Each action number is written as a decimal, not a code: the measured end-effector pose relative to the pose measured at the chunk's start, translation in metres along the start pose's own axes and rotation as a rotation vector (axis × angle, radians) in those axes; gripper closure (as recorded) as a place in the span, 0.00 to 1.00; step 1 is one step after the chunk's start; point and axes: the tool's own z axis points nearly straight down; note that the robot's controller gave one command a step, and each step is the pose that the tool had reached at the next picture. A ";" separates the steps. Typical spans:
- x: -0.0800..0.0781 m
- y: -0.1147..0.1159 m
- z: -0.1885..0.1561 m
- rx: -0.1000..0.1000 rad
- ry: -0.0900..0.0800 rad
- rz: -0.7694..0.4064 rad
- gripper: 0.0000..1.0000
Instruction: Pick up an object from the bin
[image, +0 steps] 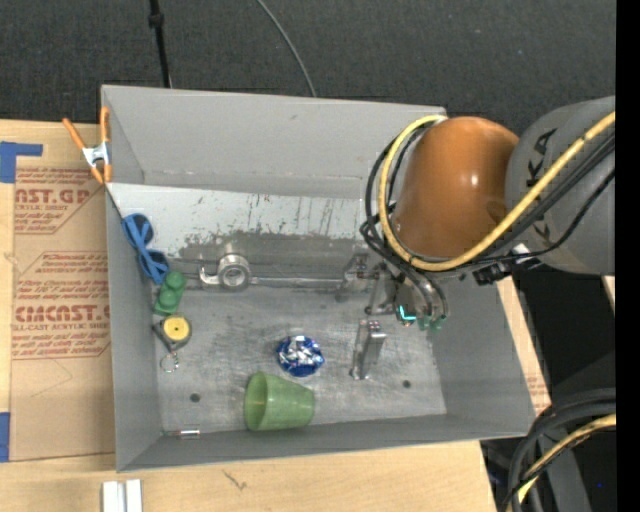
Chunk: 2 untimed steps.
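My gripper (362, 366) hangs low over the bin floor right of centre, with nothing seen in it. A small blue-and-white patterned ball (300, 355) lies on the floor just to its left, apart from it. A light green cup (276, 402) lies on its side near the front wall, left of and below the ball.
A shiny metal ring (233, 272) lies by the back wall. Along the left wall lie a blue-handled tool (144, 246), a green knob-shaped piece (170, 291) and a yellow disc (176, 329). The arm's orange cover overhangs the bin's right side.
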 end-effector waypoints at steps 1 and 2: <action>-0.009 0.005 0.131 -0.001 0.000 -0.005 0.00; -0.011 0.005 0.126 -0.001 -0.007 -0.004 1.00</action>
